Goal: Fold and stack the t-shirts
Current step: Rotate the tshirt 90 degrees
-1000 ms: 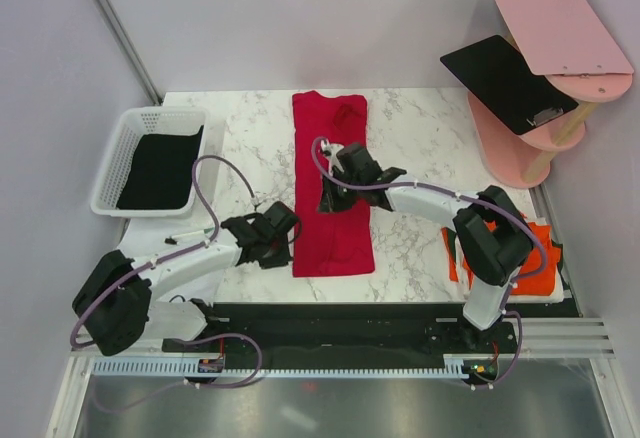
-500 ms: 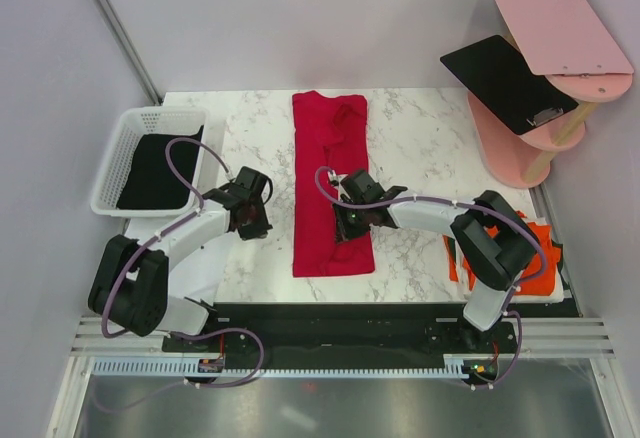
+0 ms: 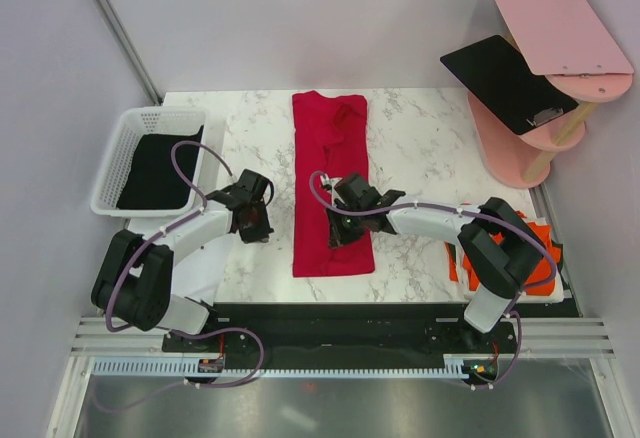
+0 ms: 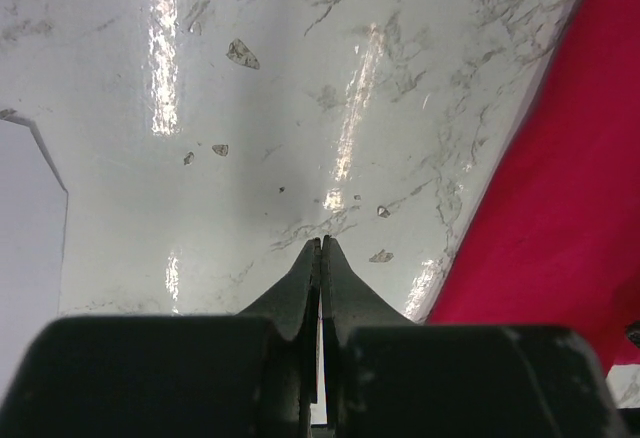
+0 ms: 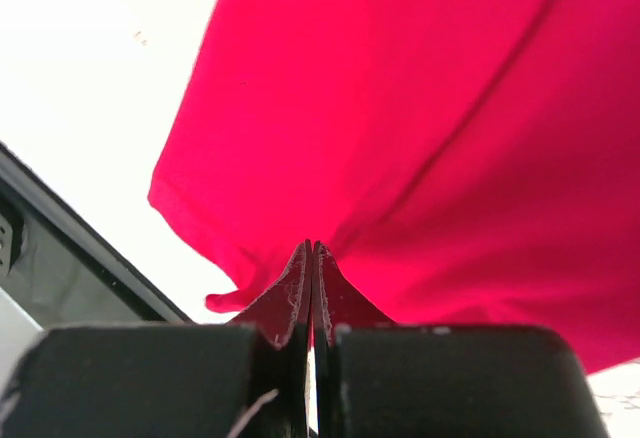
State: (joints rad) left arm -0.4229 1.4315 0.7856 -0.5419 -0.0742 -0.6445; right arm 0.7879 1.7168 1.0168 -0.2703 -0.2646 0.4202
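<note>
A crimson red t-shirt (image 3: 330, 138) lies folded into a long strip down the middle of the marble table (image 3: 420, 138). My right gripper (image 3: 337, 237) is on the strip's near part. In the right wrist view its jaws (image 5: 311, 248) are shut, and the red cloth (image 5: 430, 108) creases away from the tips as if pinched. My left gripper (image 3: 260, 228) is shut and empty over bare marble, left of the shirt. In the left wrist view (image 4: 322, 243) the shirt's edge (image 4: 560, 178) lies to its right. A black t-shirt (image 3: 160, 168) lies in the basket. Orange-red t-shirts (image 3: 540, 268) are stacked at the near right.
The white mesh basket (image 3: 110, 173) stands at the table's left. A pink shelf stand (image 3: 520, 148) at the back right carries a flat black board (image 3: 505, 83) and a pink board (image 3: 560, 23). The table's dark near edge (image 5: 60, 248) is close in front of the shirt's hem.
My left gripper has swung away from the shirt's near-left edge to bare marble on the left. My right gripper has moved down the shirt toward the near hem.
</note>
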